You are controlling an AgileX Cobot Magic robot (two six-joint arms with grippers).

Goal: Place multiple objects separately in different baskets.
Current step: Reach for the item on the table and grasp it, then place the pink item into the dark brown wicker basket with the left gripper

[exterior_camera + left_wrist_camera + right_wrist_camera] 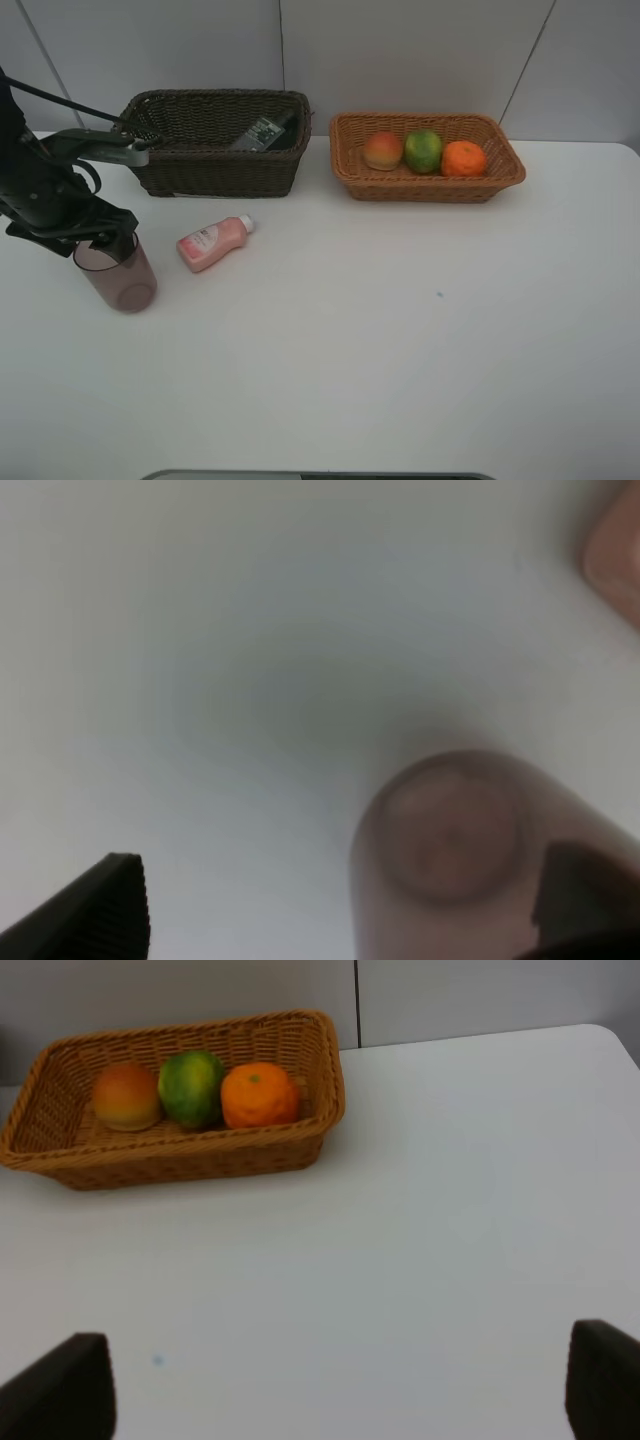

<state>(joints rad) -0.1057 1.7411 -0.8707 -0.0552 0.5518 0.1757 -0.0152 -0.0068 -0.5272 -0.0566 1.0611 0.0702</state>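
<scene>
- Step in hand, judged: pickup of mauve cup point(118, 272); upright on table point(400, 330), in front of the dark brown basket point(215, 170), nearer the left edge.
- Left gripper point(103, 238) right over the cup rim, jaws spread wide, nothing held. In the left wrist view, cup off-centre in the gap, close to one finger; can't tell if touching.
- Next move, judged: centre on the cup, lower, close on the wall gently (thin plastic, likely to flex or tip), lift, carry to the dark brown basket.
- Pink bottle point(213, 242) on its side just beside the cup, white cap toward the baskets; not yet sorted. Worth avoiding a knock on the way down.
- Dark green bottle point(262, 132) already in the dark brown basket.
- Peach point(383, 150), green fruit point(423, 150), orange point(463, 158) in a row in the tan basket point(430, 185); fruit side looks done.
- Right gripper point(340, 1390) spread wide, empty, above bare table and facing the tan basket.
- Writing: labels on both bottles, print too small to read; no brand legible.
</scene>
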